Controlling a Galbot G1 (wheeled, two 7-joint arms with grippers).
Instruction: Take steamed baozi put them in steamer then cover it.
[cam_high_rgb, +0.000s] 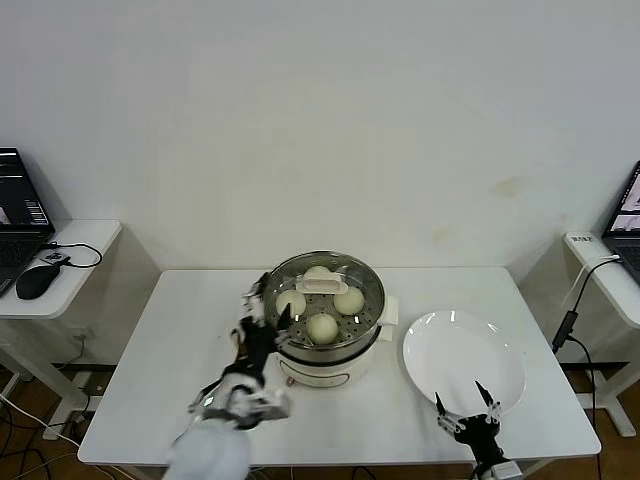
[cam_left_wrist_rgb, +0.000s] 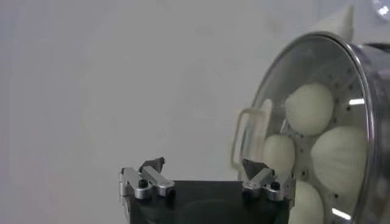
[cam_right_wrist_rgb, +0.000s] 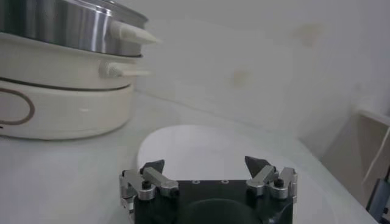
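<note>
The steel steamer (cam_high_rgb: 372, 296) stands on its white pot base (cam_high_rgb: 330, 372) at the table's middle. The clear glass cover (cam_high_rgb: 300, 270) with its cream handle (cam_high_rgb: 324, 285) lies on it. Under the glass sit the baozi (cam_high_rgb: 322, 327), also seen in the left wrist view (cam_left_wrist_rgb: 309, 108). My left gripper (cam_high_rgb: 268, 312) is open and empty beside the steamer's left rim; in the left wrist view (cam_left_wrist_rgb: 204, 165) the cover's handle (cam_left_wrist_rgb: 250, 137) is just beyond its fingertips. My right gripper (cam_high_rgb: 467, 402) is open and empty at the front edge of the white plate (cam_high_rgb: 464, 358).
The empty white plate (cam_right_wrist_rgb: 201, 146) lies right of the pot. Side tables with laptops stand at far left (cam_high_rgb: 20, 210) and far right (cam_high_rgb: 625, 215). A mouse (cam_high_rgb: 36, 282) lies on the left one. A wall is behind the table.
</note>
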